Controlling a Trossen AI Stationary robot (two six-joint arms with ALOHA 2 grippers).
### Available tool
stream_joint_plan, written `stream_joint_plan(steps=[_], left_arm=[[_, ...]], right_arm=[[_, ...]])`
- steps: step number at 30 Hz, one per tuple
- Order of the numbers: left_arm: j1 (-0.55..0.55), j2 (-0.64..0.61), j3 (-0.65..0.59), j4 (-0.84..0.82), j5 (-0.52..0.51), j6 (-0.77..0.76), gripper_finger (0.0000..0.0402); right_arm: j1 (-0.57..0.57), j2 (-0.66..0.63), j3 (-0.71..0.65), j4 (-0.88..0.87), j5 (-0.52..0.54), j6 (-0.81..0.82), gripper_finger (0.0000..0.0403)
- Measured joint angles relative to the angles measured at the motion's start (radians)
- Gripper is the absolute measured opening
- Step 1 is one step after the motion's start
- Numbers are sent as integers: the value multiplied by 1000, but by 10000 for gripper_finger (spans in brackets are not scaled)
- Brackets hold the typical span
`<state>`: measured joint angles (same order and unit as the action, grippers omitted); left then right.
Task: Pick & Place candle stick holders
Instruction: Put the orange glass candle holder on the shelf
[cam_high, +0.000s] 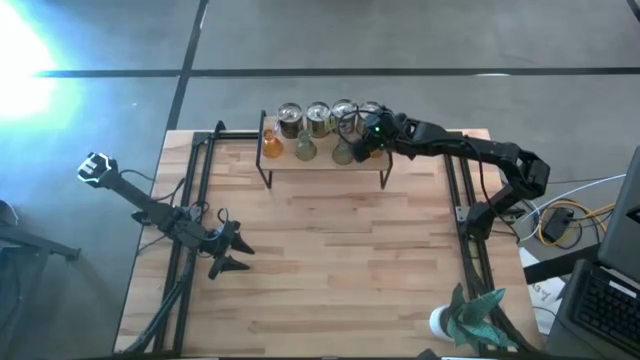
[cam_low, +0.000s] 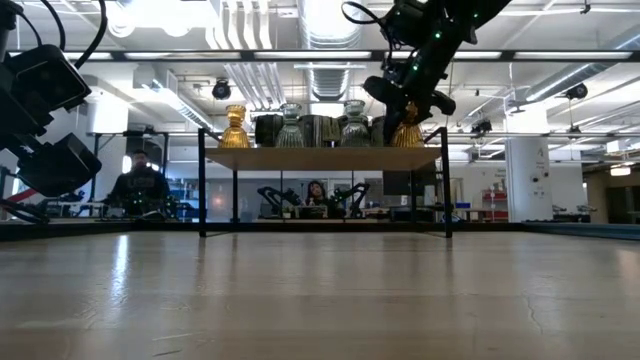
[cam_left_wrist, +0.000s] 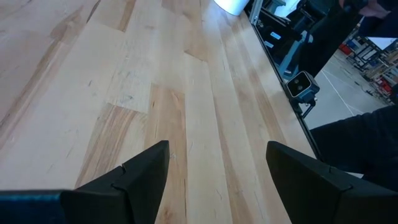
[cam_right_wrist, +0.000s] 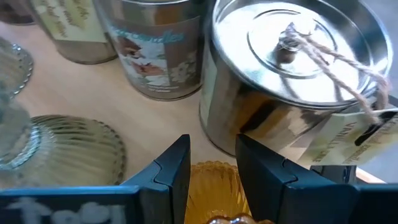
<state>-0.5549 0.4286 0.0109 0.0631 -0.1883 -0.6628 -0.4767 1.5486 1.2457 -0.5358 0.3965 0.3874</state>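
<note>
The right gripper (cam_high: 372, 143) is reaching over the right end of the small raised shelf (cam_high: 325, 160) at the table's far edge, its jaws clenching around an amber-orange glass holder (cam_right_wrist: 214, 190) — the glass is sitting between the two dark fingers (cam_right_wrist: 168, 168) in the right wrist view, resting on the shelf board just in front of a silvery can-like holder (cam_right_wrist: 292, 81) with a string and a paper tag on its lid; the other silvery holders (cam_high: 319, 118) are standing in a row along the back of the shelf, with a second amber glass holder (cam_high: 272, 142) at the left end and two pale green glass ones (cam_high: 305, 149) between; in the low view the gripped holder (cam_low: 408, 133) is showing at the shelf's right end under the arm; the left gripper (cam_high: 232, 252) is waiting well apart, low over the bare wooden table (cam_high: 330, 260) on the left side — jaws spread, grasping nothing.
</note>
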Motion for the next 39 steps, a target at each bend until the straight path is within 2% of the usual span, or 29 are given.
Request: stream_joint_plan(steps=[21,28,39], left_arm=[[0,0,0,0,0,0,273],[0,0,0,0,0,0,273],[0,0,0,0,0,0,273]], right_arm=[[-19,-2,-1,-8,-4,6,117],[-20,-2,-3,-15,-2,5,179],[-19,-3,-3,-11,-2,3,186]])
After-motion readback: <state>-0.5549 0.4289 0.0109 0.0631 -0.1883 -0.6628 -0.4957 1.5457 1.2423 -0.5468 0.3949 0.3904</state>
